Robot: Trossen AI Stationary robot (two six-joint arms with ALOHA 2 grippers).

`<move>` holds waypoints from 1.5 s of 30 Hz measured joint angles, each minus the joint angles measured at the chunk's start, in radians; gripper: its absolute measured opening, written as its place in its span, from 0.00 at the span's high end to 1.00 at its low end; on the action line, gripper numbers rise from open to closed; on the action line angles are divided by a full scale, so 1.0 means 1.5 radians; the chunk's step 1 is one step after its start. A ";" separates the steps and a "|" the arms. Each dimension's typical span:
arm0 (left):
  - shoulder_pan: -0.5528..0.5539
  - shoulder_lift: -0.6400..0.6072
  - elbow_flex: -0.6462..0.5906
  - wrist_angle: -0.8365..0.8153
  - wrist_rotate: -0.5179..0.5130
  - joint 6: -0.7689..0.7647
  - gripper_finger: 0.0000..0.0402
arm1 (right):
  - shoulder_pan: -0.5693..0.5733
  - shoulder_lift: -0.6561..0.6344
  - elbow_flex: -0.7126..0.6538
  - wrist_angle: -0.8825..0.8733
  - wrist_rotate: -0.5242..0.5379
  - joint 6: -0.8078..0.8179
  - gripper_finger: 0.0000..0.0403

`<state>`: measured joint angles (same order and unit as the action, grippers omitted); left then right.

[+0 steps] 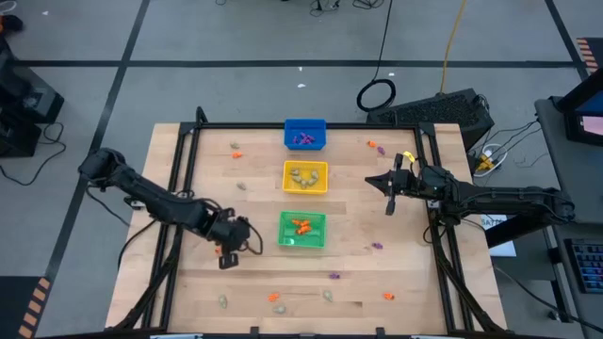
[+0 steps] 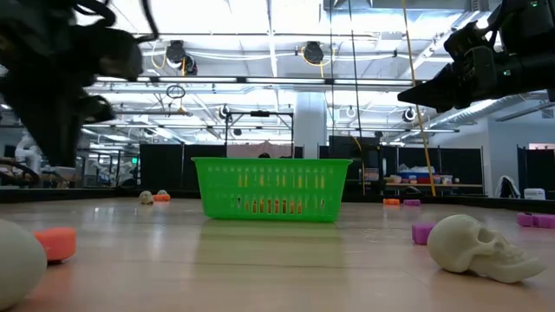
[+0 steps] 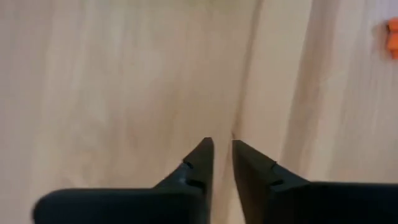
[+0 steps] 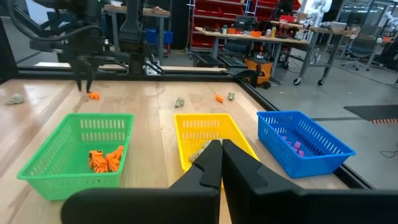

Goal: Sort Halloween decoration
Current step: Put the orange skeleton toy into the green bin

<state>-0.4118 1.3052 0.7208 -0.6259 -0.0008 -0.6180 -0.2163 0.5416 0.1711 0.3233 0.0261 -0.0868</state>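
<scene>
The Halloween decoration lies scattered on the wooden table as tiny trinkets: an orange one (image 1: 236,153), a purple one (image 1: 375,245), a beige skull (image 2: 477,247). Others lie sorted in the blue bin (image 1: 304,134), yellow bin (image 1: 304,176) and green bin (image 1: 301,231). My left gripper (image 3: 222,146) hangs left of the green bin, pointing steeply down, its fingers a narrow gap apart with only bare wood between them. An orange trinket (image 4: 93,95) lies on the table just beside it. My right gripper (image 4: 221,146) waits shut and level, right of the yellow bin, holding nothing.
More trinkets lie near the table's front edge, among them an orange one (image 1: 273,297), a beige one (image 1: 327,295) and a purple one (image 1: 333,276). A black frame rail (image 1: 311,125) runs around the work area. Bare wood lies between the bins and the arms.
</scene>
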 joint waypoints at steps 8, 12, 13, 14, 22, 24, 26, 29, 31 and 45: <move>-0.075 0.000 0.000 -0.140 -0.011 -0.219 0.65 | 0.000 0.000 0.000 0.000 0.002 -0.001 1.00; -0.103 0.000 -0.007 -0.180 -0.017 -0.281 0.64 | 0.000 0.000 0.000 0.000 0.002 -0.001 1.00; -0.108 0.000 -0.012 -0.181 -0.019 -0.282 0.64 | 0.000 0.000 0.000 0.000 0.002 -0.002 1.00; -0.112 0.000 -0.016 -0.181 -0.021 -0.282 0.64 | 0.000 0.000 0.000 0.000 0.002 -0.002 1.00; -0.115 0.000 -0.077 -0.124 -0.038 -0.282 0.65 | 0.000 0.000 0.000 0.000 0.002 -0.002 1.00; -0.115 -0.002 -0.090 -0.095 -0.038 -0.281 0.65 | 0.000 0.000 0.000 0.000 0.003 -0.002 1.00; -0.115 -0.003 -0.100 -0.079 -0.038 -0.282 0.65 | 0.000 0.000 0.000 0.000 0.003 -0.002 1.00; -0.115 -0.003 -0.106 -0.061 -0.038 -0.281 0.65 | 0.000 0.000 0.000 0.000 0.003 -0.002 1.00; -0.115 -0.002 -0.107 -0.041 -0.036 -0.281 0.66 | 0.000 0.000 0.000 0.000 0.003 -0.002 1.00; -0.113 0.001 -0.110 0.004 -0.025 -0.282 0.66 | 0.000 0.004 0.001 0.001 0.023 -0.002 1.00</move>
<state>-0.5819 1.3060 0.5560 -0.6201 -0.0387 -1.0409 -0.2162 0.5478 0.1726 0.3243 0.0601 -0.0902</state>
